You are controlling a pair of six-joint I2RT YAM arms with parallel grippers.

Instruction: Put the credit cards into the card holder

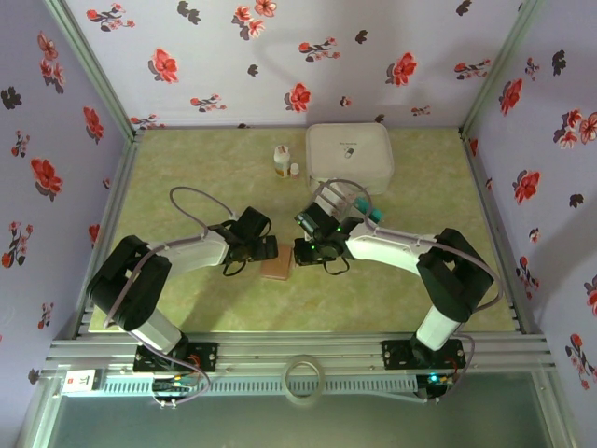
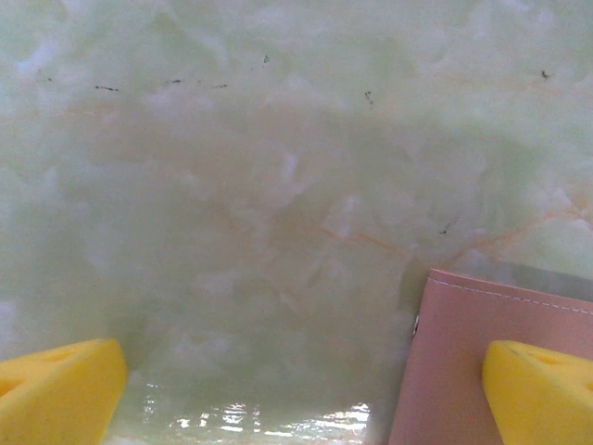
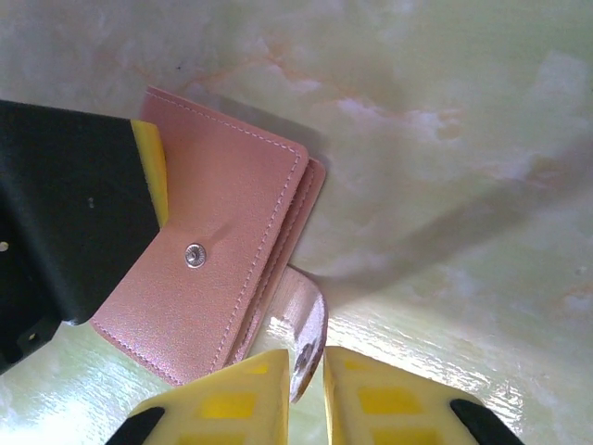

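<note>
Card holder and both grippers, wrist and overhead views. The card holder [image 3: 222,250] lies closed and flat on the table [image 2: 278,185]. The left gripper [image 2: 296,399] is at its left side and the right gripper [image 3: 306,408] at its right. The white box [image 1: 349,157] stands well beyond it.

The left gripper is spread wide and grasps nothing. One of its fingertips [image 3: 153,171] sits over the holder's left edge, apparently pinning it, though I cannot confirm contact from here. The right gripper is drawn narrow, with the holder's glossy closing tab [image 3: 301,334] caught between its pads.

I judge the holder light and soft: stitched leather-like layers that will flex and slide on the polished table rather than resist. The tab is the sensible purchase, since it is the one part that stands clear of the body. Pulling on it would drag the whole holder unless the far side is held down (hence my interest in that left fingertip). The snap stud [image 3: 195,255] on the holder's face suggests the tab folds over to fasten there.

Teal slivers just beyond and right of the holder, partly under the right arm, look like credit cards [image 1: 373,214]. I expect them to be thin, stiff and slick, best taken by an edge.
</note>
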